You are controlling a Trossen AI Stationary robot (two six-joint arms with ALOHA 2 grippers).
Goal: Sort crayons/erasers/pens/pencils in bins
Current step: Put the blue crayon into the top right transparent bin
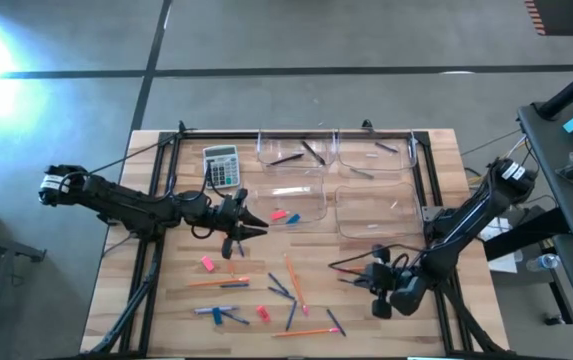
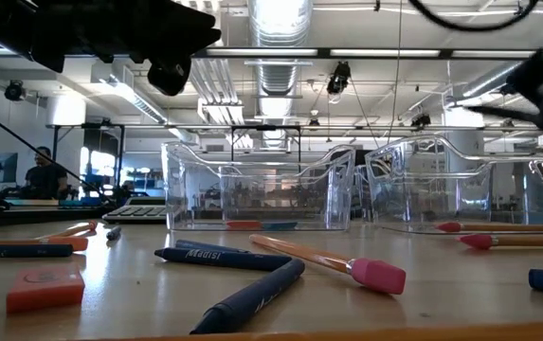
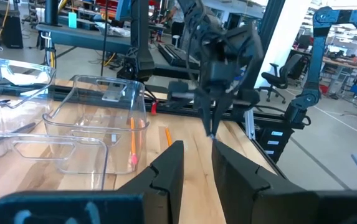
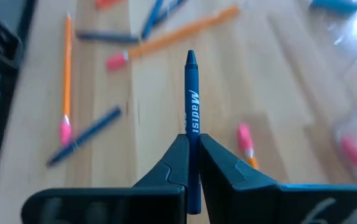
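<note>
Wooden table [image 1: 166, 300] from above: four clear bins [image 1: 296, 150] sit toward 12 o'clock, pencils [image 1: 292, 280], crayons and erasers [image 1: 207, 263] scattered toward 6. The left gripper [image 1: 256, 222] hovers near centre; the right gripper [image 1: 378, 262] sits at 4 o'clock. Low view: a pencil (pink-tipped) [image 2: 333, 263] lies before the bins. Left wrist view: its fingers [image 3: 169, 171] stand slightly apart, empty. Right wrist view: its fingers [image 4: 169, 165] pinch a blue crayon [image 4: 192, 93].

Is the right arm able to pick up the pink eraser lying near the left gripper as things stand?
Probably not. The right gripper is already shut on a blue crayon, and the pink eraser lies far across the table, close to the left gripper.
</note>
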